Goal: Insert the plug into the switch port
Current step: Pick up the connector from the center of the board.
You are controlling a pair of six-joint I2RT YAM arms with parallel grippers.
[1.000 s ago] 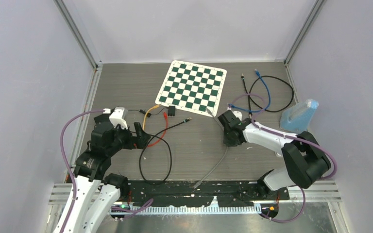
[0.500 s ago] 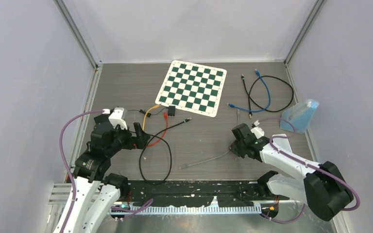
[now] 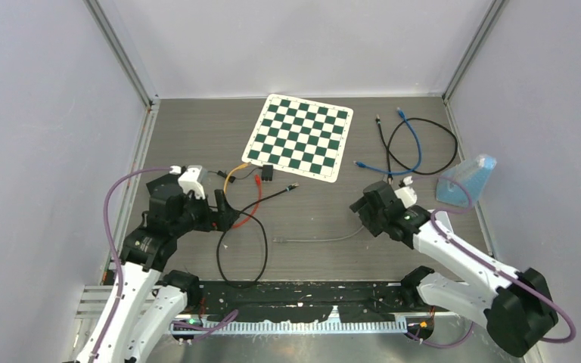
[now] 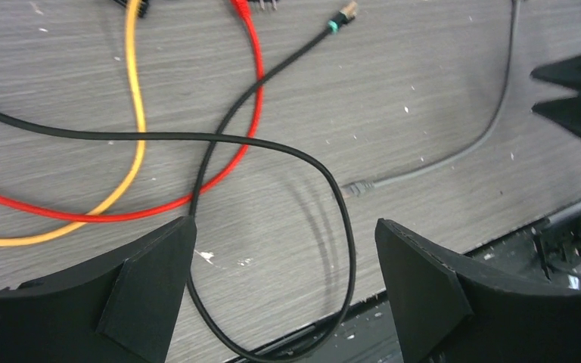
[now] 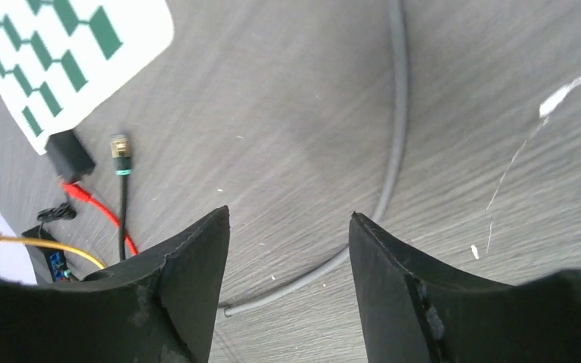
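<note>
Grey cable point(image 3: 325, 238) lies flat on the worktop point(image 3: 197, 136) between the two arms. Its plug point(image 4: 354, 188) is the left end, loose, not in either pincer.

Left pincer point(image 4: 284, 223): jaws wide apart, nothing between them. It hovers over a black cable point(image 4: 121, 137) loop, and the plug sits just beyond that loop's right edge (touching or not, can't tell).

Right pincer point(image 5: 287, 215): jaws apart, no grip. The grey cable curves across the worktop beneath it, and in the top view its right end runs under this pincer.

Other clutter:
- The black cable's green-collared connector point(image 4: 340, 17) lies ahead of the left pincer.
- Red lead point(image 4: 256, 68) and yellow lead point(image 4: 138, 98) cross the black cable on the left.
- Checkerboard point(image 3: 299, 136) lies flat at the back centre.
- Blue cable point(image 3: 416, 147) is tangled with another black one at back right.
- Translucent blue object point(image 3: 465, 181) sits by the right wall, well apart from the plug.
</note>
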